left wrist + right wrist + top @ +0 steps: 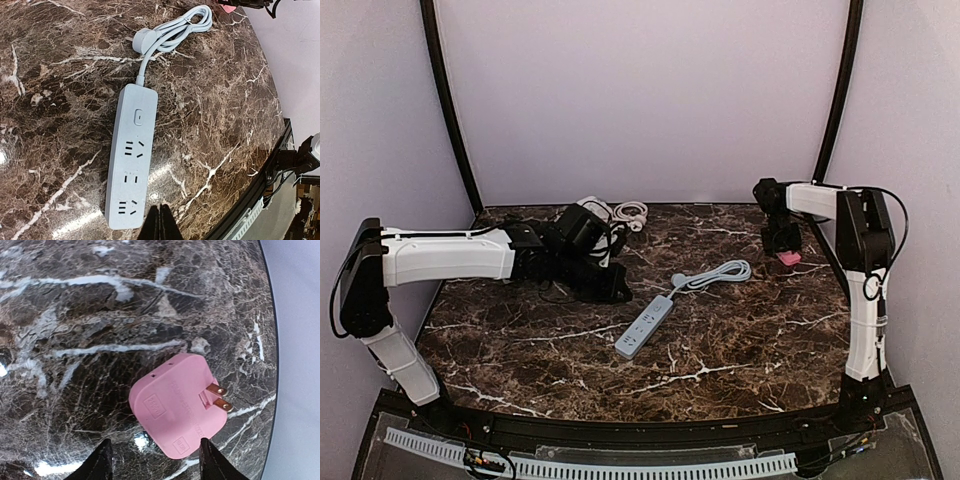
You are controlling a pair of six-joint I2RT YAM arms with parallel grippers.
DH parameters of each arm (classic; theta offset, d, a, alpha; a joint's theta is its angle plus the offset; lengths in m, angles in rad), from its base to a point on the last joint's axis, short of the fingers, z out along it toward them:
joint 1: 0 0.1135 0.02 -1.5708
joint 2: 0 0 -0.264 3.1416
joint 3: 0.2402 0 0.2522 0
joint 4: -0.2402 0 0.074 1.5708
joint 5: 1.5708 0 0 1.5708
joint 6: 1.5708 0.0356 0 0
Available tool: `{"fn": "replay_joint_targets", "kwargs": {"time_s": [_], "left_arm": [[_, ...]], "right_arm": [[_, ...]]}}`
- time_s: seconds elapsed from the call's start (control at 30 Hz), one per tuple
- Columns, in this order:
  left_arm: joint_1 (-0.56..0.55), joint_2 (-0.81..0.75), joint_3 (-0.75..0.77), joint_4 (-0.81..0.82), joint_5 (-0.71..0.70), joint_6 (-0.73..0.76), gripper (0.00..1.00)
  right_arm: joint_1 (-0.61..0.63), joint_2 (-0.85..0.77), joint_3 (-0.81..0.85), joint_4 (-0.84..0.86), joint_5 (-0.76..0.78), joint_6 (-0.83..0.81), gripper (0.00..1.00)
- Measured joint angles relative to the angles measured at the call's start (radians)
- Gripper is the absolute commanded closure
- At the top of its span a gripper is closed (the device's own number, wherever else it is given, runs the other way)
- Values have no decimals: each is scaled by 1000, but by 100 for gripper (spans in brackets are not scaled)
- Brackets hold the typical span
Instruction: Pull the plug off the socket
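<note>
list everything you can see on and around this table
pale blue plastic power strip: one, pale blue, middle of the table, nothing plugged into its sockets
looped pale blue cord: one, pale blue, running from the strip's far end
pink square plastic plug: one, pink with two brass prongs, lying flat at the back right, apart from the strip
coiled white cable: one, white, back edge of the table
dark brown marble table: one, brown with white veins, under everything
left claw: one, black, shut, by the strip's near end
right claw: one, black, open, the pink plug just beyond its fingertips
</note>
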Motion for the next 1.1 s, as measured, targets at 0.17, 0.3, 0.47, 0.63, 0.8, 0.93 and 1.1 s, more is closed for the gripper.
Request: {"fn": "replay_joint_targets", "kwargs": {"time_s": [0.17, 0.3, 0.47, 0.63, 0.8, 0.93, 1.1], "left_arm": [[3, -2, 0, -6, -35, 0, 89], [29, -24, 1, -37, -73, 2, 79], [116, -66, 9, -81, -165, 3, 68], [225, -90, 18, -146, -289, 1, 63], [309, -92, 47, -229, -449, -30, 47], [363, -91, 55, -272, -557, -65, 43], [455, -39, 88, -279, -589, -75, 40]], "right_arm": [[13, -39, -44, 29, -69, -1, 18], [44, -155, -122, 74, -137, 6, 6], [101, -333, -226, 166, -226, 26, 2], [152, -458, -337, 256, -333, 45, 1], [192, -507, -413, 300, -395, 64, 1], [232, -535, -455, 325, -425, 76, 1], [279, -564, -484, 348, -443, 91, 1]]}}
